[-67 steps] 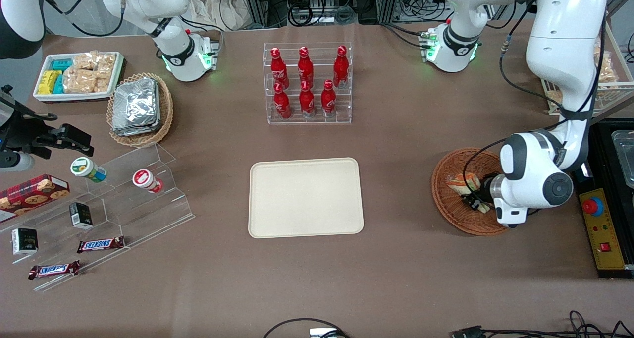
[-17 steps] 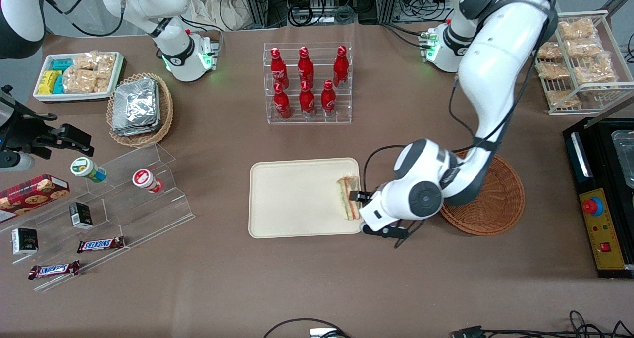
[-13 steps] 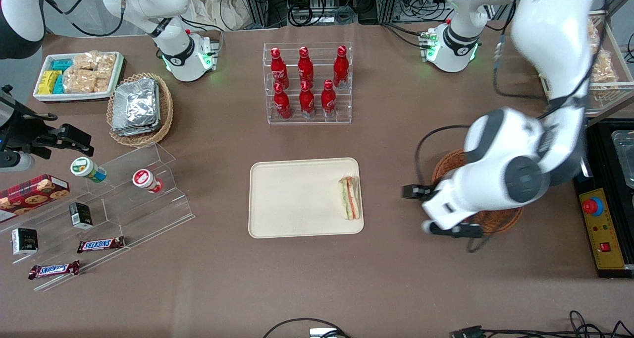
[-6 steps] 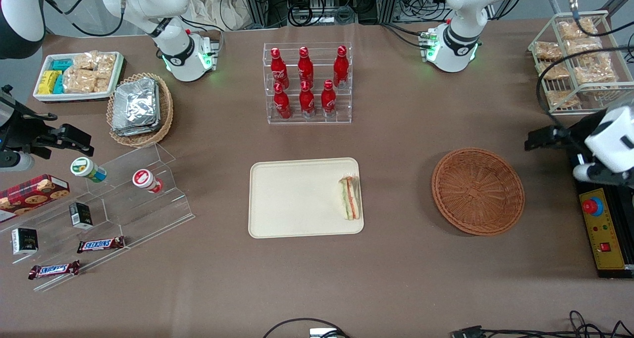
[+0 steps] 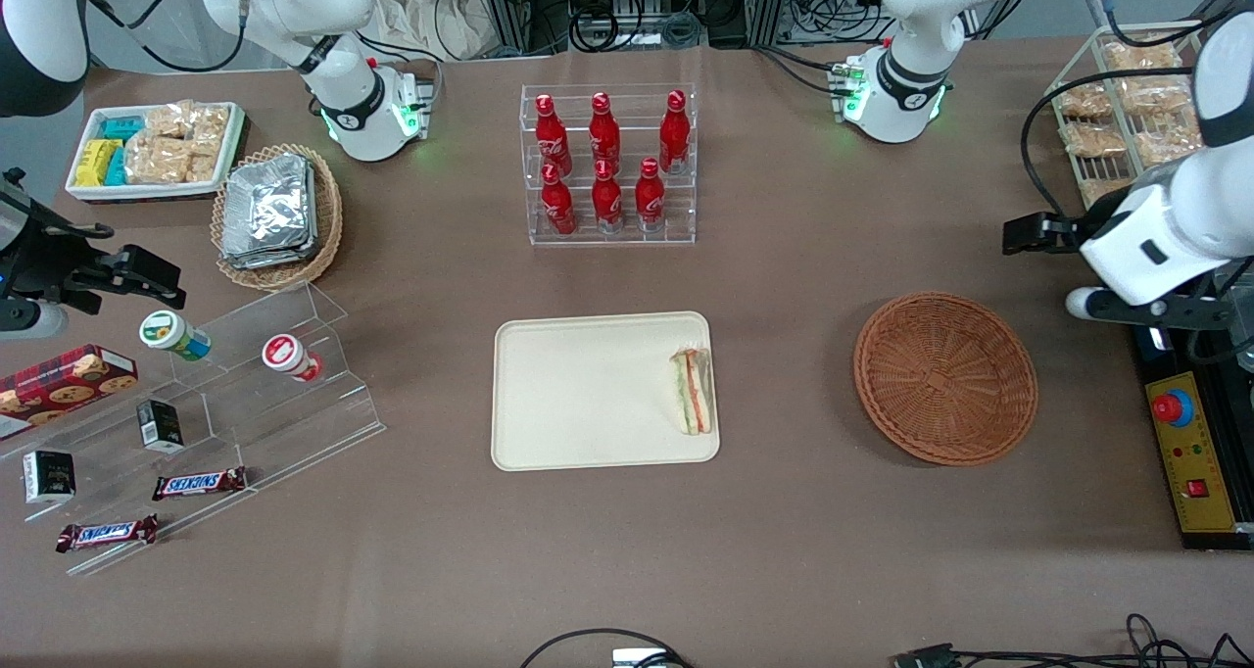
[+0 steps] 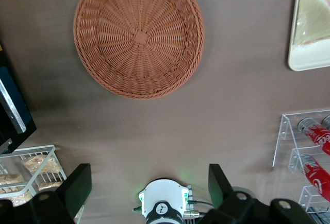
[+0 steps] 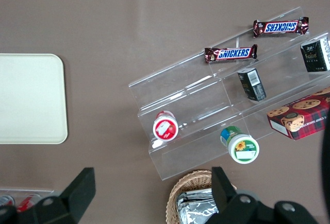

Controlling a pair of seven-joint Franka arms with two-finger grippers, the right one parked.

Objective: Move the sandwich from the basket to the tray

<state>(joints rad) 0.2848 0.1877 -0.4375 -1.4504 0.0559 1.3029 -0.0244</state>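
The sandwich (image 5: pixel 692 391), a wrapped wedge with orange and green layers, lies on the cream tray (image 5: pixel 588 394) along the tray edge nearest the basket. The reddish-brown wicker basket (image 5: pixel 945 377) has nothing in it. It also fills much of the left wrist view, as the basket (image 6: pixel 138 36), with one corner of the tray (image 6: pixel 299 64) at the frame's edge. My gripper (image 5: pixel 1053 268) hangs high above the table at the working arm's end, past the basket and well away from the sandwich. In the wrist view the gripper (image 6: pixel 148 185) is open, its fingers wide apart with nothing between them.
A clear rack of red bottles (image 5: pixel 607 164) stands farther from the front camera than the tray. A wire rack of snack packets (image 5: pixel 1136 110) and a black box with a red button (image 5: pixel 1190 423) sit by the working arm. A stepped acrylic shelf (image 5: pixel 225 394) lies toward the parked arm's end.
The gripper let go of the sandwich on the tray, then swung up and away over the basket to the working arm's end. The sandwich has moved from the basket to the tray.
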